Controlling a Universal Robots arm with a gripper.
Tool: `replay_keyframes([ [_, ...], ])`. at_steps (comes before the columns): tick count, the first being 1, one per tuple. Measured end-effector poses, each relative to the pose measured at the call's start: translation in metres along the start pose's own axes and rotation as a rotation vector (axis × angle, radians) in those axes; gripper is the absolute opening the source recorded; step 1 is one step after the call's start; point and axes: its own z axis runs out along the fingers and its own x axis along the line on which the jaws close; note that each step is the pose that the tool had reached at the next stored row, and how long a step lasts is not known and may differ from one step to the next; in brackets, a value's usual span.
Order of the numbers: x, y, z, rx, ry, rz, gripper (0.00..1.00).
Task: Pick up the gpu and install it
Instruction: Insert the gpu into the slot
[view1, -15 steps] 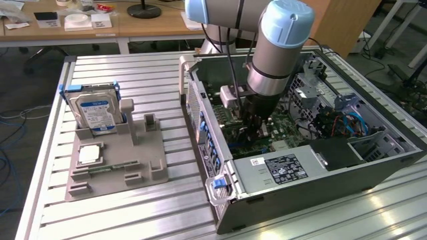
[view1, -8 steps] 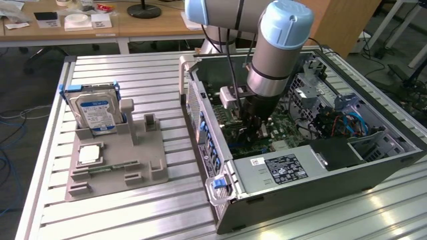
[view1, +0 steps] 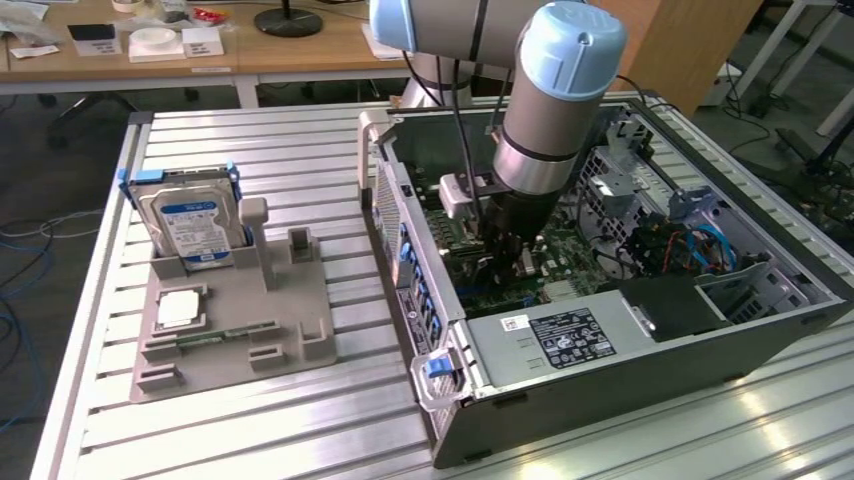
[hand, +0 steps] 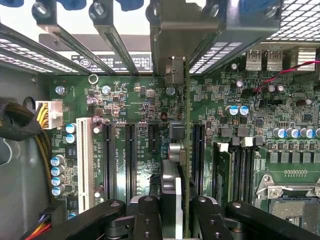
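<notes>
Now the end effector (hand: 172, 212) is closed on the gpu (hand: 186, 150), holding it edge-on inside the computer case (view1: 601, 390) just above the motherboard (hand: 130, 100). If the card's edge sits off its slot (hand: 153, 139), pressing could jam or bend it.

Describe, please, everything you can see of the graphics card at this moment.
The graphics card shows edge-on in the wrist view: a thin green board standing upright over the motherboard, its silver metal bracket reaching up to the case's rear slot openings. Black components sit along its near side. The end effector is shut on its edge. In the exterior view the arm reaches down inside the open computer case, where the card is partly visible.
</notes>
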Motion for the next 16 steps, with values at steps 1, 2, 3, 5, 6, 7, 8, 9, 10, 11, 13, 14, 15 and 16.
replay_keyframes([
  [1,0.0000,0.0000,0.0000,0.0000,0.0000,0.000,0.28],
  [2,0.0000,0.0000,0.0000,0.0000,-0.0001,0.000,0.28],
  [3,0.0000,0.0000,0.0000,0.0000,0.0000,0.000,0.28],
  [5,0.0000,0.0000,0.0004,0.0001,-0.0001,0.000,0.28],
  [6,0.0000,0.0000,0.0007,0.0000,-0.0001,0.000,0.28],
  [7,0.0000,0.0000,0.0010,0.0001,0.0000,0.000,0.28],
  [8,0.0000,0.0000,0.0014,0.0001,-0.0002,0.000,0.28],
  [9,0.0000,0.0001,0.0019,0.0002,-0.0002,0.000,0.28],
  [10,0.0000,0.0001,0.0025,0.0003,-0.0002,0.000,0.28],
  [11,0.0001,0.0002,0.0030,0.0000,0.0000,0.000,0.28],
  [13,0.0002,0.0004,0.0040,-0.0003,0.0007,0.000,0.28],
  [14,0.0002,0.0005,0.0046,-0.0004,0.0007,0.000,0.28],
  [15,0.0002,0.0006,0.0054,-0.0004,0.0004,0.000,0.28],
  [16,0.0002,0.0006,0.0062,-0.0002,-0.0001,0.000,0.28],
])
